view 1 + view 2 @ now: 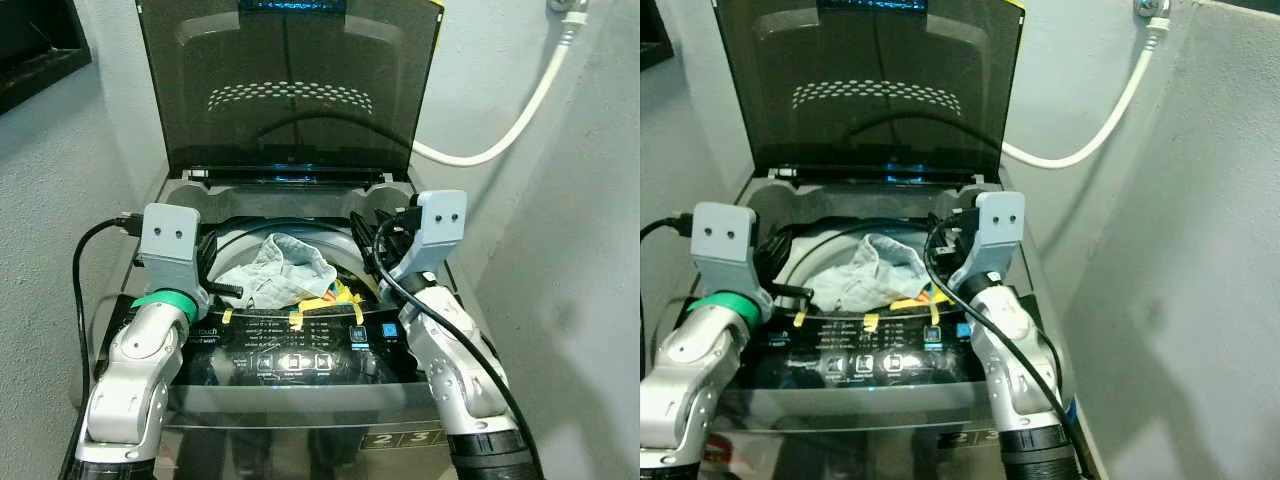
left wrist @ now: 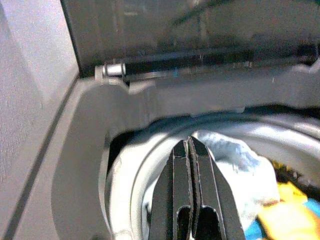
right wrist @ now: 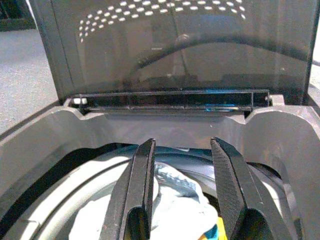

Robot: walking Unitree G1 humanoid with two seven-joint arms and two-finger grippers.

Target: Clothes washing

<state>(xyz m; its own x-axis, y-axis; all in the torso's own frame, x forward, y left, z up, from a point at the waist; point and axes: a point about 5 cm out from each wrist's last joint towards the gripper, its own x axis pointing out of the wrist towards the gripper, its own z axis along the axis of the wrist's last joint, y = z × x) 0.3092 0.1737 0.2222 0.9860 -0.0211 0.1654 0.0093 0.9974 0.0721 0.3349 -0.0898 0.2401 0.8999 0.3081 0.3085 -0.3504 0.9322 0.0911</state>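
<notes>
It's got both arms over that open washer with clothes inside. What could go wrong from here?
Two things, possibly. The pale garment is heaped high in the drum, near the rim, so it might snag or stop the lid closing flat. Also, the black cable along the right arm loops close to the opening, beside the open right gripper, and could catch. The left gripper is shut and empty.

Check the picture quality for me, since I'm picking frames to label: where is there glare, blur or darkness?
Left eye view: sharp; the dark see-through lid shows reflections and a blue glow on top. Right eye view: slightly softer, same reflections. Left wrist view: blurry, with the shut left gripper out of focus over the pale clothes. Right wrist view: fairly clear; the open right gripper stands against a well-lit washer rim.
</notes>
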